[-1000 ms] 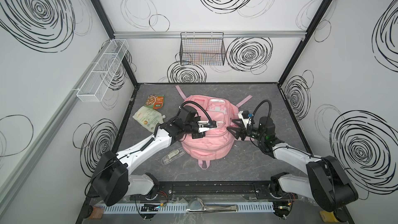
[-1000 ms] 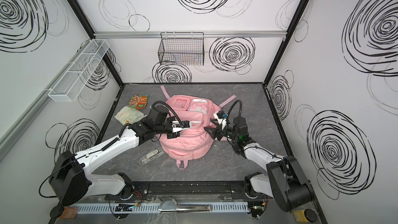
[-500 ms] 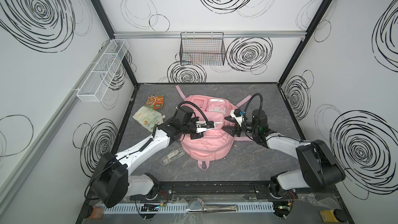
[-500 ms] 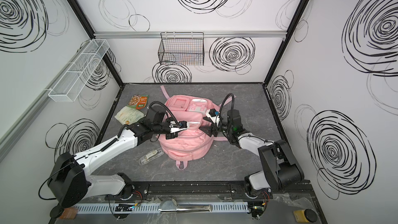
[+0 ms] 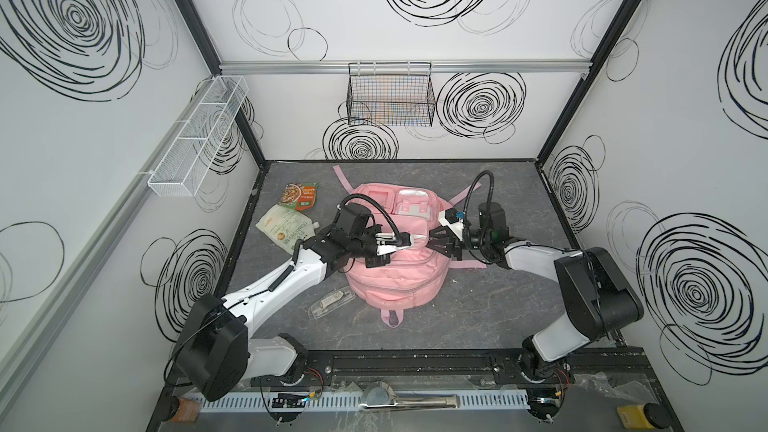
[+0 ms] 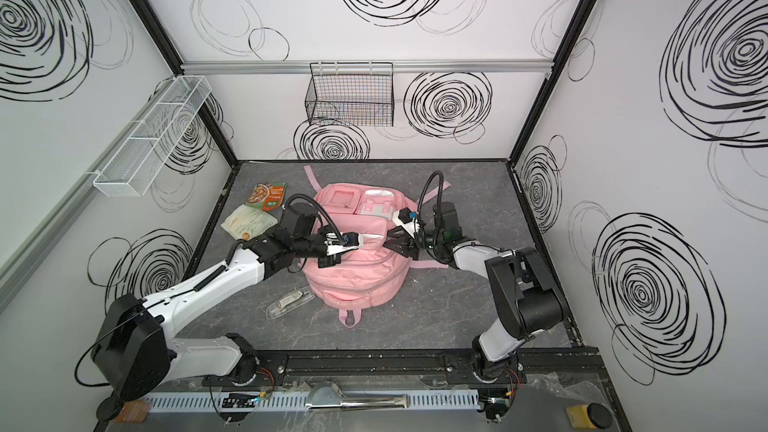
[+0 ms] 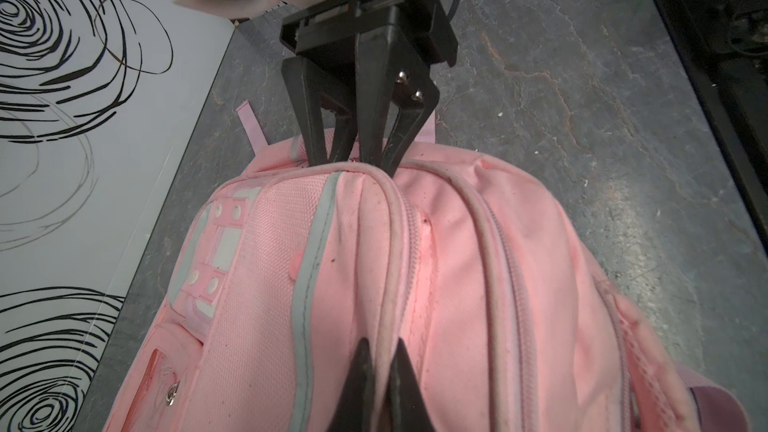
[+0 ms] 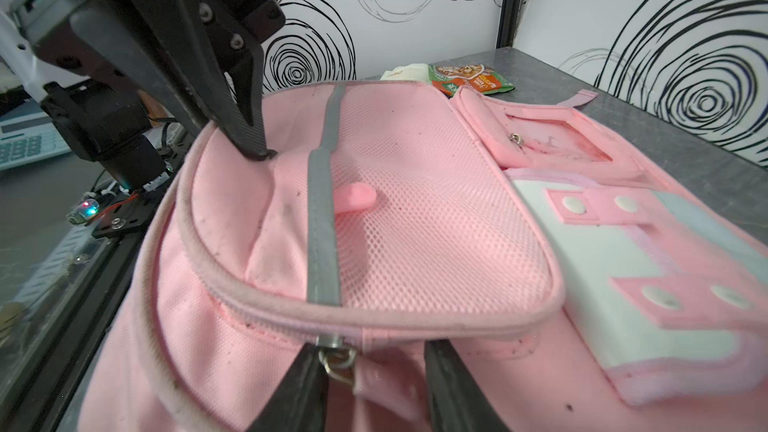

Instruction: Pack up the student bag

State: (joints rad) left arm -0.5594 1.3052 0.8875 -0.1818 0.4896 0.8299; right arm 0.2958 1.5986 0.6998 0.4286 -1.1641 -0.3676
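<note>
The pink student bag point(image 5: 395, 284) point(image 6: 357, 284) lies flat in the middle of the grey floor, front pockets up. My left gripper point(image 5: 409, 238) point(image 7: 380, 342) is shut on the piped edge of a mesh front pocket point(image 8: 415, 222) and pinches it between both fingers. From the opposite side my right gripper point(image 5: 432, 238) point(image 8: 374, 351) meets the same pocket edge. Its jaws stand apart, with the metal zipper pull point(image 8: 336, 361) and its pink tab between them. The pocket zipper is closed.
An orange and green snack packet point(image 5: 301, 197) and a white pouch point(image 5: 286, 228) lie left of the bag. A clear plastic case point(image 5: 332, 303) sits by the bag's near left corner. A black wire basket point(image 5: 390, 97) hangs on the back wall, a white mesh shelf point(image 5: 199, 135) on the left wall.
My right gripper has moved in from the right to the bag's pocket edge, and its jaws have narrowed round the zipper pull. The left gripper has kept its hold and shifted slightly left.
</note>
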